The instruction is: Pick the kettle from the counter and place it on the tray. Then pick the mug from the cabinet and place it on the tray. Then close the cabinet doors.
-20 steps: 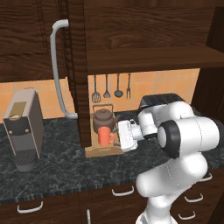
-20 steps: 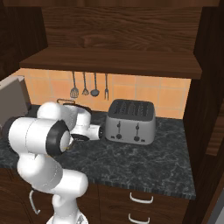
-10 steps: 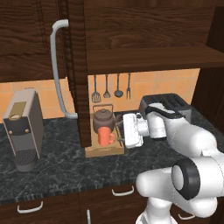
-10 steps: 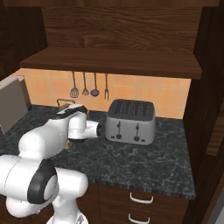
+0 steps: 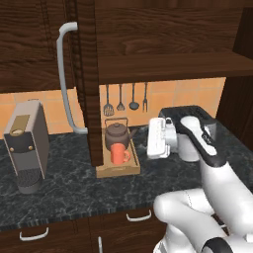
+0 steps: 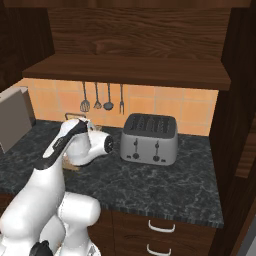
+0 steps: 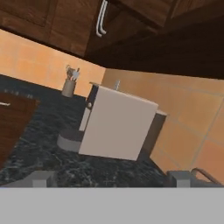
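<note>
Gripper (image 5: 154, 140) sits just right of the tray (image 5: 117, 169), level above the counter (image 5: 74, 188), holding nothing; finger tips (image 7: 41, 179) spread wide in the hand view, facing a beige coffee machine (image 7: 118, 124). Kettle (image 5: 117, 134), squat dark brown with arched wire handle, stands at the tray's back. Orange-red mug (image 5: 118, 153) just in front of it, also on the tray. Cabinet door (image 5: 81, 74) open edge-on, grey bar handle (image 5: 65, 79).

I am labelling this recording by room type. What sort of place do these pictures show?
A rendered home kitchen, most likely: a dark stone counter carries a silver toaster and a coffee machine, cooking utensils hang on the orange tiled wall, and wooden cabinets hang above.
</note>
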Robot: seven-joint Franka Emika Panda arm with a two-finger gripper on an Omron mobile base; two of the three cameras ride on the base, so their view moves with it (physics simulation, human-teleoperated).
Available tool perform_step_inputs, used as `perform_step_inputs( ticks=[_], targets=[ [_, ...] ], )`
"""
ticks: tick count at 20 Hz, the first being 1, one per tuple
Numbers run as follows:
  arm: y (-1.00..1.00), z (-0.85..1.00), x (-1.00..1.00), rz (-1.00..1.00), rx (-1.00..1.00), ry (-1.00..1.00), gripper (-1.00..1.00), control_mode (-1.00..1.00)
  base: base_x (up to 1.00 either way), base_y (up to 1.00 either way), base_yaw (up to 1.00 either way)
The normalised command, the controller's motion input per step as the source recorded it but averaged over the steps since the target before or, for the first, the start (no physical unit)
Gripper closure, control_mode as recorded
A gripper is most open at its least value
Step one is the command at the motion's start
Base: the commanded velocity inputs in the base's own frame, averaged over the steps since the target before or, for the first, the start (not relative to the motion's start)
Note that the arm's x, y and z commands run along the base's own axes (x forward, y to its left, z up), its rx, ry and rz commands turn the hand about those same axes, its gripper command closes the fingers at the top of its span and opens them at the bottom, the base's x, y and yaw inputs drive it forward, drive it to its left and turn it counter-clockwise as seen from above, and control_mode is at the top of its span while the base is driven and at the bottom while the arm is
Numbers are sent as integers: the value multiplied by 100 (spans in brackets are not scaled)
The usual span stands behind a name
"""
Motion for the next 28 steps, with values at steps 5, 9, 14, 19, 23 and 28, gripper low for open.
perform_step_inputs(
  ticks=[5,9,14,19,23,28],
  targets=[
    [-38,47,-56,-10,0,0,-100,-100,0,0,0],
    [-50,45,-55,-6,0,1,-100,-100,0,0,0],
    [-53,44,-62,-6,0,1,-100,-100,0,0,0],
    [-33,16,-48,-17,3,1,-100,-100,0,0,0],
    [-6,-1,-74,-17,3,-16,-100,-100,0,0,0],
    [-8,0,-70,-20,7,-18,-100,-100,0,0,0]
  ],
)
